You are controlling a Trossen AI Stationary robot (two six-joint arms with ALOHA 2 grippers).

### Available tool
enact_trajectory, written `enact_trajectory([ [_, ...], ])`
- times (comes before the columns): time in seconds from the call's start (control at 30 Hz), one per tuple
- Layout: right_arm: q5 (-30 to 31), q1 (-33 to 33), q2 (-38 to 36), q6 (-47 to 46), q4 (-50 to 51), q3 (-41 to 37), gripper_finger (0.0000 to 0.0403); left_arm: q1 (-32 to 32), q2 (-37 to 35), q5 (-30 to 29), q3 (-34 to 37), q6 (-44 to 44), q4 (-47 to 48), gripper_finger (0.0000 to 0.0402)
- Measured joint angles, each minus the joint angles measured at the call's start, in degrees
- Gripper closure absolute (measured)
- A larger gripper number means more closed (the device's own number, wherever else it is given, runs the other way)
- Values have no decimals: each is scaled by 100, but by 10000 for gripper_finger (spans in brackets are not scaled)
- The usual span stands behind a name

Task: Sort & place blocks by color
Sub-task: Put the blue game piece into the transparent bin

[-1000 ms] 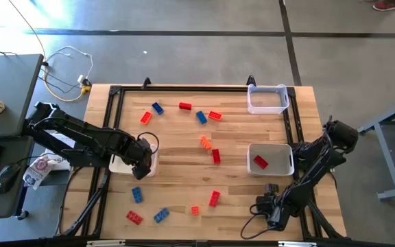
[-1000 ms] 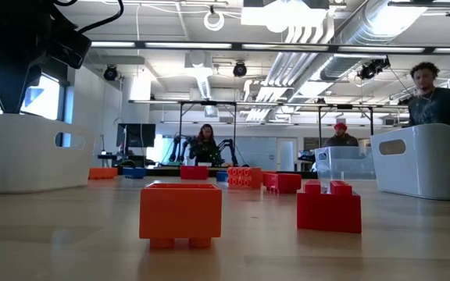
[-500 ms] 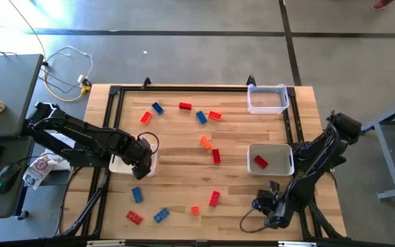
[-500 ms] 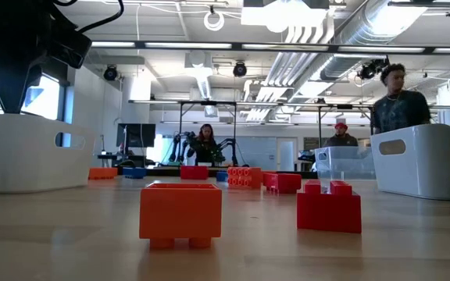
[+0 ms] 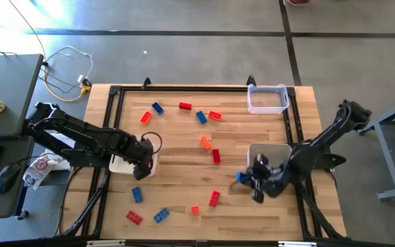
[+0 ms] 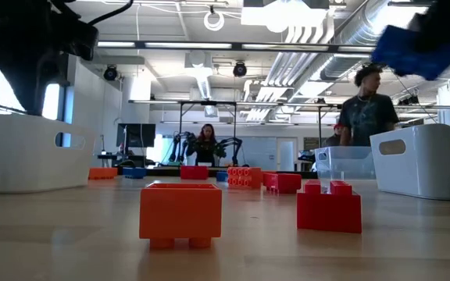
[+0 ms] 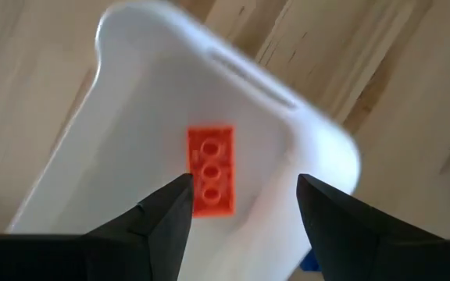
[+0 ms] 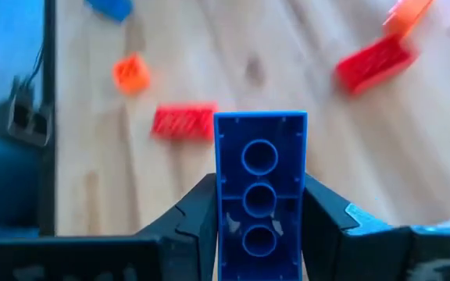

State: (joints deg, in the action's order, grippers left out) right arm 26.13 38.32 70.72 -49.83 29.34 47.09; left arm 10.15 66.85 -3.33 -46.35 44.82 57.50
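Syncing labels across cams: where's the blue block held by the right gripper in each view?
High: blue block left of the white tray.
Low: blurred, top right, above that tray.
Left wrist: not in it.
Right wrist: centre bottom, between the right gripper's fingers.
Shared landmark: that tray.

High view looks straight down on the whole desk [image 5: 184, 154]. Low view faces level across it. Wrist views sit close above; all share the desk.
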Motion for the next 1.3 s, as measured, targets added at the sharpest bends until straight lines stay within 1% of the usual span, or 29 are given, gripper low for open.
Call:
enact_trajectory([
  [0.27,64,-1295,-646,1132,2,2,292,-23,0,-297,0,-543,-719,188],
  [0.43,179,-2040,-916,1841,-2,4,291,-247,0,-498,0,-846,-1098,188],
  [0.6,455,-2662,-1096,2396,-1,8,290,-597,0,-688,0,-1179,-1424,188],
  [0.83,1158,-3388,-1152,3053,0,9,290,-1107,0,-890,-2,-1506,-1896,188],
  [1.07,1654,-4133,-1152,3474,0,9,289,-1489,-2,-1136,-2,-1513,-2000,188],
  [1.3,1729,-5037,-1151,3529,16,9,289,-1860,-2,-1592,-2,-1511,-1999,188],
])
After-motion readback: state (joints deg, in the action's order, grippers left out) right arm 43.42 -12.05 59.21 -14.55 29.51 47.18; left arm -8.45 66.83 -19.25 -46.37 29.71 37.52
